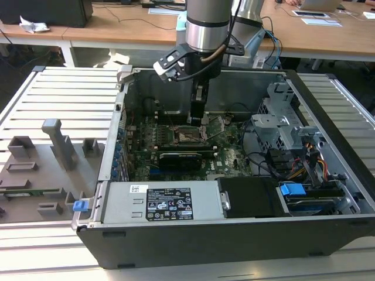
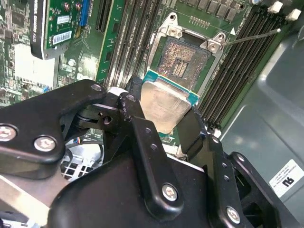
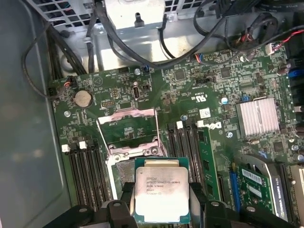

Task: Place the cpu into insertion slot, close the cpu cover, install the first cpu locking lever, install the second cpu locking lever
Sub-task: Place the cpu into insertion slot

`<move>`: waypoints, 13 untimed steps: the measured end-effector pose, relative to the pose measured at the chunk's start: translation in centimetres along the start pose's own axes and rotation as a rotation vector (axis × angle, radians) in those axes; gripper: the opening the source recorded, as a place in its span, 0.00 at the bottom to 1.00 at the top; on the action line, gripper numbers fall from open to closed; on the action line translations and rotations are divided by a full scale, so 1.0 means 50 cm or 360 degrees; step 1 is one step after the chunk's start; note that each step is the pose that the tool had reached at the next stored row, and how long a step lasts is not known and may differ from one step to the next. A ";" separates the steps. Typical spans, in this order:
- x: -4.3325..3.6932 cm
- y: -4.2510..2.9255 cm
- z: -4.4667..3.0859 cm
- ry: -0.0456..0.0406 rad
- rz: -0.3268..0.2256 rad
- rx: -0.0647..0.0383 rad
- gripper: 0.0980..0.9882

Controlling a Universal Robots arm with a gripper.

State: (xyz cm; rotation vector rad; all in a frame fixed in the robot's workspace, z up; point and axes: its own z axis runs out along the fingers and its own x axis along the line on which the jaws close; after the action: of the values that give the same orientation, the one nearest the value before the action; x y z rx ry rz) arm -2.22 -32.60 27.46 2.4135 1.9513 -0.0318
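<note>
Cpu x1, pinched by opposite edges in gripper, metal top facing wrist, hovering over near edge of slot. Slot x1, contacts bare. One thin lever angling away from slot corner. Cover x1, swung open beyond slot. Memory slots tight along both flanks; case wall close on one side. Arm straight down into open case.

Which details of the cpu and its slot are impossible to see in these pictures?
- Near edge of the insertion slot: behind the cpu in both wrist views.
- Cpu underside: turned away from both wrist views.
- Gripped parts of the cpu's sides: covered by the claw in both wrist views.
- Gap between cpu and slot: too small to judge in the exterior view.
</note>
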 end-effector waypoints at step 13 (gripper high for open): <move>0.000 0.001 0.000 -0.0023 0.0246 0.0006 0.50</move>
State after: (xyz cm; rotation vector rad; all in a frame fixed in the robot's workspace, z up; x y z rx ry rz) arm -2.19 -32.60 27.46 2.5507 1.7540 -0.0480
